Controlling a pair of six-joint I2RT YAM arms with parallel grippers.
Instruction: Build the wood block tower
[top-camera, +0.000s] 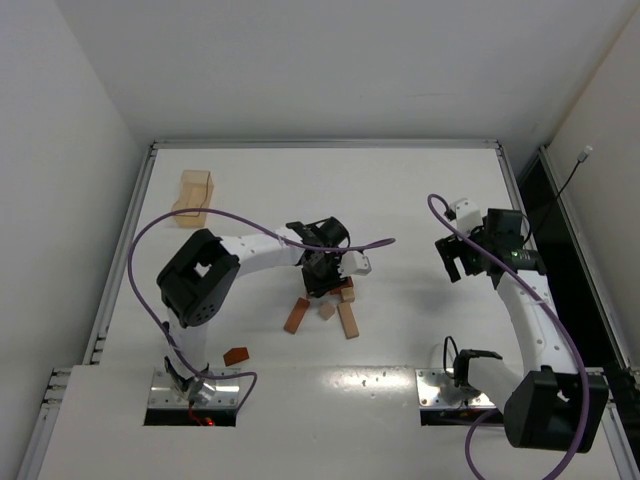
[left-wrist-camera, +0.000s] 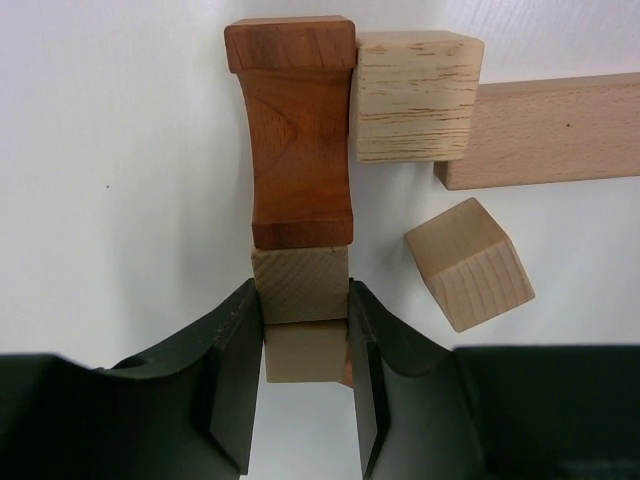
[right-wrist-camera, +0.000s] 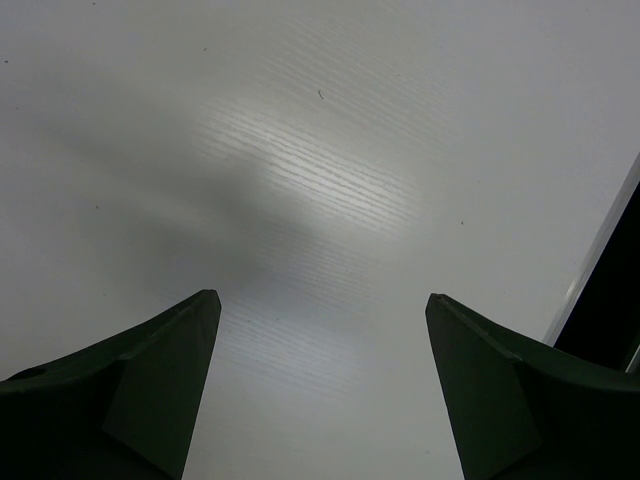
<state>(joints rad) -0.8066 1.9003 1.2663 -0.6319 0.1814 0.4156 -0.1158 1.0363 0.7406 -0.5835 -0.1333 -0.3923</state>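
Left gripper (left-wrist-camera: 303, 292) clasps a pale cube (left-wrist-camera: 303, 338) butting against the reddish curved block (left-wrist-camera: 300, 150) mid-table, with loose tan blocks (left-wrist-camera: 470, 262) just beside. Right gripper (right-wrist-camera: 320, 310) hangs spread wide above the white table (right-wrist-camera: 300, 150).

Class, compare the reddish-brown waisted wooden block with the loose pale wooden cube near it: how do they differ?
Colour: the reddish-brown waisted block is dark; the pale cube is light tan. Shape: the block is long with concave sides; the cube is compact. Pose: the block lies squarely against a pale grained block; the cube sits skewed, apart. Both are wood, resting on the white table.
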